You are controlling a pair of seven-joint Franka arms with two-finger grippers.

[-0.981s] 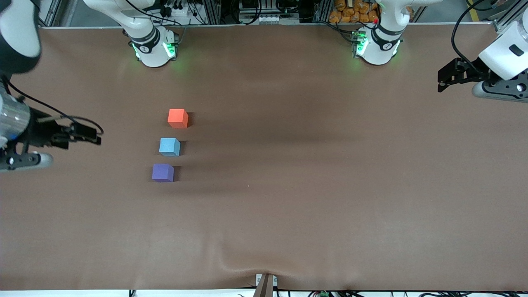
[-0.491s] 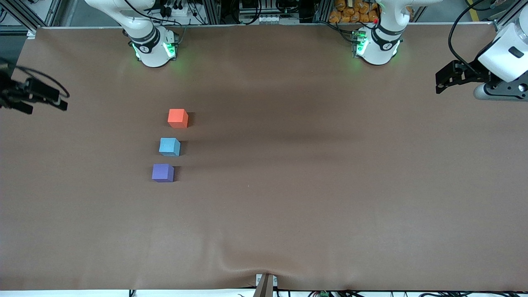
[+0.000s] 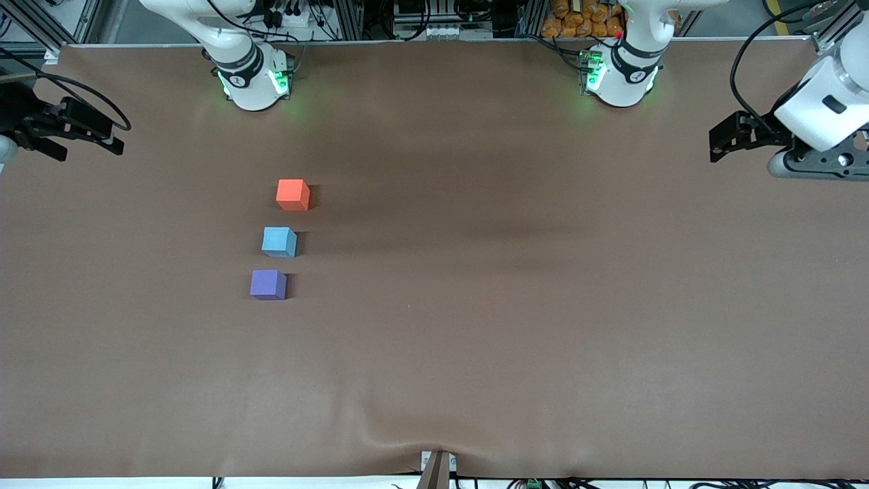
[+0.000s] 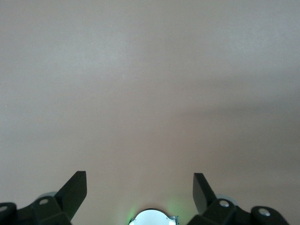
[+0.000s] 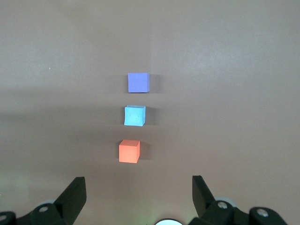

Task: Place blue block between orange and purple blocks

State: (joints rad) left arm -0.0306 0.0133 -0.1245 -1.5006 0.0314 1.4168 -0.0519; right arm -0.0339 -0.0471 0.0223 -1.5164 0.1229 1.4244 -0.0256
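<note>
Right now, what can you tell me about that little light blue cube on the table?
The blue block is a small sky-blue cube with a matte, foam-like look and plain faces. It sits flat on the brown table, in line between the orange block, which lies farther from the front camera, and the purple block, which lies nearer. Small gaps separate it from both; only the table touches it. It looks the same size as its neighbours and is turned slightly askew to them.

No text, label, brand, number or sign can be read on anything.
</note>
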